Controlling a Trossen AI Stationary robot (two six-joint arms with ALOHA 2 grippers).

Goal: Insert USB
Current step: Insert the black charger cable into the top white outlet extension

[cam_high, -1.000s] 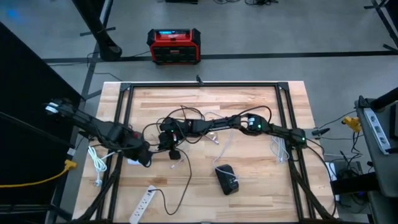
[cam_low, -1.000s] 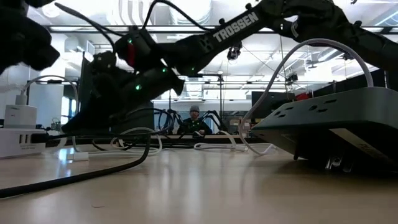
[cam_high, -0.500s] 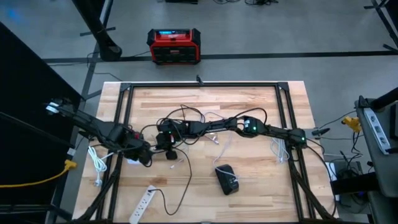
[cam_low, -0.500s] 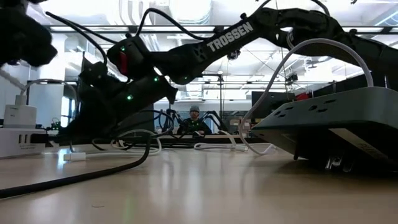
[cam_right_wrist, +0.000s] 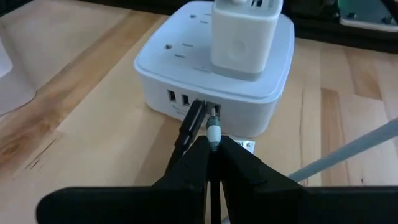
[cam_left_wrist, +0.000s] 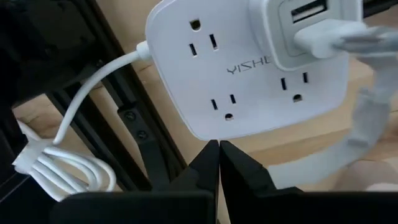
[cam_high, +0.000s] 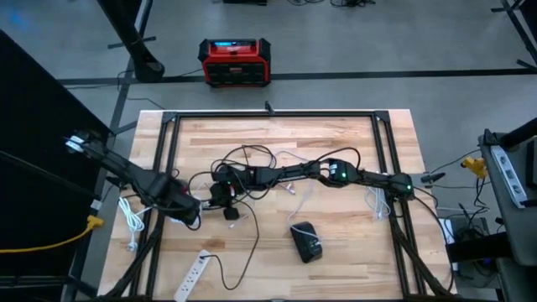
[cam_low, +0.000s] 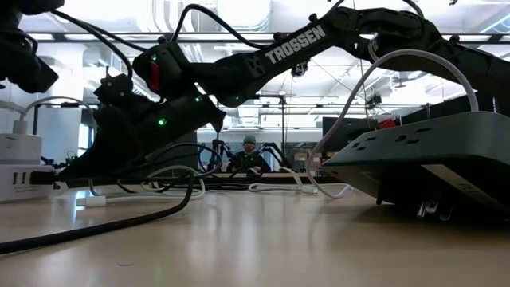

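Observation:
A white power cube (cam_right_wrist: 211, 93) sits on the wooden table at its left, with a white charger (cam_right_wrist: 245, 37) plugged into its top and USB ports (cam_right_wrist: 177, 98) in its side. My right gripper (cam_right_wrist: 209, 149), reaching across from the right, is shut on a USB plug (cam_right_wrist: 213, 129) right at those ports. Whether the plug is in a port I cannot tell. My left gripper (cam_left_wrist: 219, 149) is shut and points down over the cube's (cam_left_wrist: 249, 68) top. Its tips stand at the cube's rim, and I cannot tell whether they touch it. My right gripper pinches the USB plug's rear end (cam_right_wrist: 212, 140) between its two fingers. The fingers come slanting down from the table's right, along the plug. The plug sticks out ahead of the fingertips, clear of the table, its front end at the cube's side (cam_right_wrist: 208, 112). A black piece (cam_right_wrist: 191, 123) runs beside it.
A tangle of black cables (cam_high: 243, 164) lies mid-table and a black cable (cam_low: 119, 219) runs along the near side. A black power strip (cam_high: 304, 242) lies at front centre, a white one (cam_high: 193, 273) at front left. A coiled white cord (cam_high: 130, 220) lies at the left frame.
My left gripper has tipped further downward over the white cube and stayed shut. My right gripper has stayed shut on the plug at the cube's ports.

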